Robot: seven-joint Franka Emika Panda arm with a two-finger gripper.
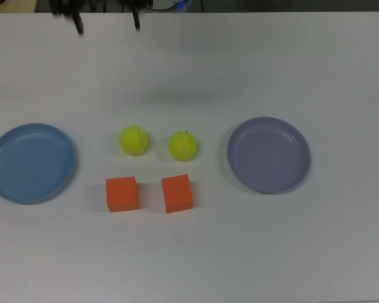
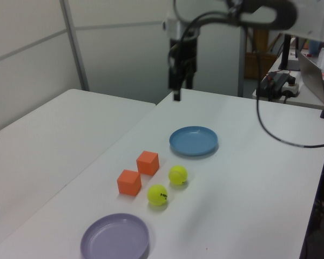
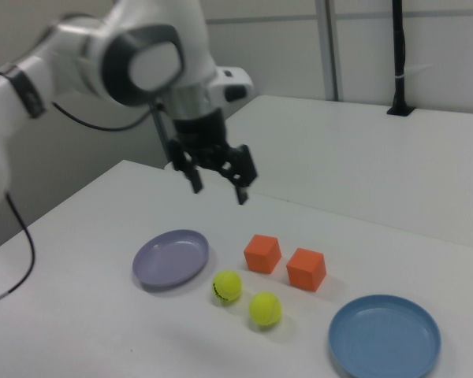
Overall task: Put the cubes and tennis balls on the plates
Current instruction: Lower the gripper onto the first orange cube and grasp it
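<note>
Jaws are standing wide apart and holding nothing, so the first pick is not yet begun.
High over the white table (image 1: 252, 57), the gripper (image 3: 218, 183) is hanging well apart from everything: two orange cubes (image 1: 122, 193) (image 1: 177, 193) and two tennis balls (image 1: 133, 139) (image 1: 182, 145) are sitting between the blue plate (image 1: 30, 163) and the lavender plate (image 1: 268, 154), both bare. Next, I judge, it needs lowering over one piece, fingers straddling it.

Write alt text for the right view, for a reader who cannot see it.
A white robot arm holds its open pincer above a white table. Below lie two orange cubes and two tennis balls, between a lavender plate and a blue plate.
</note>
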